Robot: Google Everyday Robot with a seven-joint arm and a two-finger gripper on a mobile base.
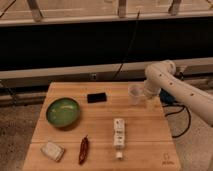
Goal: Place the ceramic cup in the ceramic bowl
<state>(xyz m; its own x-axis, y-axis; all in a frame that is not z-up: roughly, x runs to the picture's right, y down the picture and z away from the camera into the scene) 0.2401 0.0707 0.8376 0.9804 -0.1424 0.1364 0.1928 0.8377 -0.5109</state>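
The task is judged to be at its opening stage: nothing of the placing itself is done. The ceramic cup (135, 93) is seen standing upright on the tabletop (150, 145), near the far edge and toward the right of the picture, and it is not lifted. The ceramic bowl (62, 111) is set well apart from it, on the left part of the tabletop, and a flat black object (97, 97) lies between the two.

The tool (145, 98) is found at the end of the white arm (172, 87), which reaches in from the right. It is held low, just beside the cup on the cup's right side. Its jaws are taken to be standing apart, with nothing clamped between them. Whether any part of it touches the cup wall cannot be told.

Nearly everything is therefore left. The cup has to be enclosed and gripped, raised clear of the tabletop, carried leftward past the black object, lowered into the bowl and released there.

As for containers, the bowl's glossy green inside is shown bare, and nothing is made out in it. The inside of the cup is not shown well enough for its contents to be judged. A white rectangular box (119, 137), a red chilli pepper (83, 149) and a pale packet (52, 150) are laid directly on the wood near the front edge, none of them in a container.
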